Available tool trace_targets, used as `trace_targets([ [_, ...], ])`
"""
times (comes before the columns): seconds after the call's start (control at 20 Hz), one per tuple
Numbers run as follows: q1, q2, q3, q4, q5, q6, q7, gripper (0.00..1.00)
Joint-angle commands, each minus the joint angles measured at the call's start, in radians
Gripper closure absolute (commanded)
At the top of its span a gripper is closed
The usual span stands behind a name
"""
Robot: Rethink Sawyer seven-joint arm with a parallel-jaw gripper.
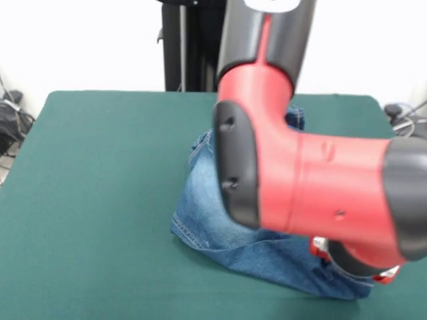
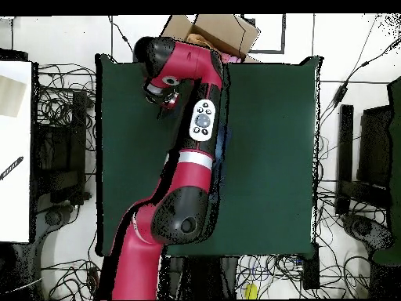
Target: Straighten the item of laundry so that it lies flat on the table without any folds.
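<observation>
The blue denim jeans (image 1: 207,207) lie crumpled near the middle of the green table (image 1: 100,200), with a folded flap along their near edge and orange stitching on the left hem. My red arm crosses in front and hides much of them. The gripper (image 1: 357,270) shows only in part, low at the jeans' near right end, right at the cloth. I cannot tell whether it is holding the cloth. In the overhead view the gripper (image 2: 160,92) is over the table (image 2: 274,157) towards its far left, and the arm hides the jeans almost entirely.
The black pedestal (image 1: 190,47) stands behind the table's far edge. A cardboard box (image 2: 223,31) sits past the table's edge in the overhead view. Cables (image 2: 63,102) and stands surround the table, and a white surface (image 2: 16,149) lies to the left.
</observation>
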Motion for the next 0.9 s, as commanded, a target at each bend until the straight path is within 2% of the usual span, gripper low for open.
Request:
trace_targets([
  [0.05,-0.062,0.052,-0.015,-0.053,0.111,-0.088,-0.308,1.00],
  [0.6,-0.177,0.120,-0.276,-0.111,0.338,-0.114,-0.485,1.00],
  [0.9,-0.256,0.127,-0.482,-0.125,0.526,-0.086,-0.605,1.00],
])
